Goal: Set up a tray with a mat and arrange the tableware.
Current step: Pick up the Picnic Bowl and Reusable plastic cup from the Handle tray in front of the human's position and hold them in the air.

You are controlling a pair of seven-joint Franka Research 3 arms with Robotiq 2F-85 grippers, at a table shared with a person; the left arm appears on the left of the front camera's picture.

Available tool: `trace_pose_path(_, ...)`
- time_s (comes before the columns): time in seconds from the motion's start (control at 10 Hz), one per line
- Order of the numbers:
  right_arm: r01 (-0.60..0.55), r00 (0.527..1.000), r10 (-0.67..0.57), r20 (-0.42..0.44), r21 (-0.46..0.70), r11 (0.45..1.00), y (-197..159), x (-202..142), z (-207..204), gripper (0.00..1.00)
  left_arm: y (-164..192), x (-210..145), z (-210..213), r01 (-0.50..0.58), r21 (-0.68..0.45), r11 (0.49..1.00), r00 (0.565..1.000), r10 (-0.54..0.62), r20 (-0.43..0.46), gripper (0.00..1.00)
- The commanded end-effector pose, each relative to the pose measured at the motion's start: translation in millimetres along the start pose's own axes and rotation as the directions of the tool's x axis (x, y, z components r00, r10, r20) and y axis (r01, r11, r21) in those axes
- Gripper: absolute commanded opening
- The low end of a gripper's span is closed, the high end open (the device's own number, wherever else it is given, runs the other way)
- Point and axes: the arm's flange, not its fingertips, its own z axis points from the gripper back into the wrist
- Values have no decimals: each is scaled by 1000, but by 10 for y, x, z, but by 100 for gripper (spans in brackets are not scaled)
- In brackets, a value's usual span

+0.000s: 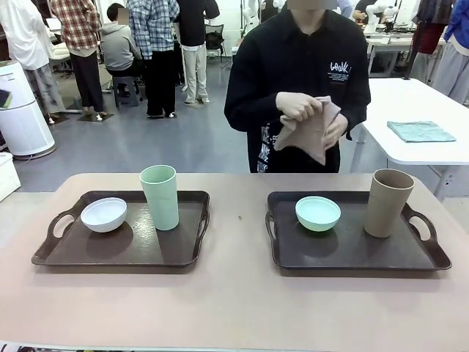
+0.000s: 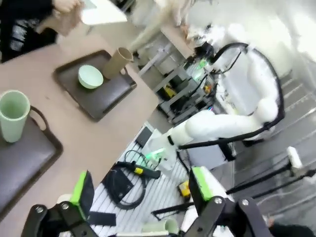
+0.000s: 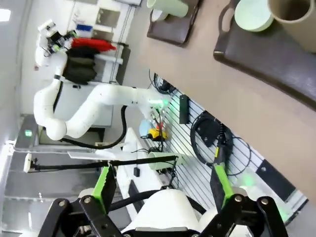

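Green pads stand far apart on my left gripper (image 2: 142, 185) with nothing between them. It hangs off the near edge of the table (image 1: 234, 308), above a floor strewn with cables. My right gripper (image 3: 163, 181) is spread just as wide and is empty, also off the table's near side.

Out on the table I see two dark brown trays with handles, side by side with a gap between them. On the left tray (image 1: 146, 248) the white bowl (image 1: 103, 214), glossy and shallow, sits near the left handle. The mint green cup (image 1: 160, 196) stands upright just beside it, tall, handleless and slightly flared. On the right tray (image 1: 344, 249) the mint green bowl (image 1: 318, 213) sits near the middle, and the taupe cup (image 1: 388, 202) stands upright toward the right handle.

Beyond the far edge, the person's hands (image 1: 299, 107) hold a folded taupe cloth (image 1: 314, 132) at chest height.
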Motion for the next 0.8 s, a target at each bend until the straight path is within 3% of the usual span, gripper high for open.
trace_pose_path(0.0,-47,999,47,-17,-17,999,102,70,19,100,-232,94,-158,52,32,998,998,-51,-29,100)
trace_pose_path(0.1,-310,949,309,-59,-12,951,-128,282,37,100,-372,204,-255,86,137,987,995,-77,-68,100)
trace_pose_path(0.2,-465,884,461,-77,-49,884,-258,536,16,100,-669,400,-561,140,236,962,988,-119,-103,100)
trace_pose_path(0.3,-595,802,594,-54,14,804,-291,779,-40,100,-893,691,-986,136,293,946,982,-90,-164,100)
trace_pose_path(0.4,-689,723,688,-67,-1,724,-366,1027,-87,100,-1036,944,-1474,126,343,931,979,-60,-197,100)
trace_pose_path(0.5,-690,724,690,-3,-11,724,-452,1276,-104,100,-1075,1138,-1978,101,386,917,976,-17,-215,100)
trace_pose_path(0.6,-651,755,650,88,-19,759,-529,1420,-107,100,-1009,1236,-2508,57,428,902,984,22,-177,100)
trace_pose_path(0.7,-651,758,647,-85,-52,757,-284,1100,-201,100,-1275,779,-1718,174,317,932,977,-122,-177,100)
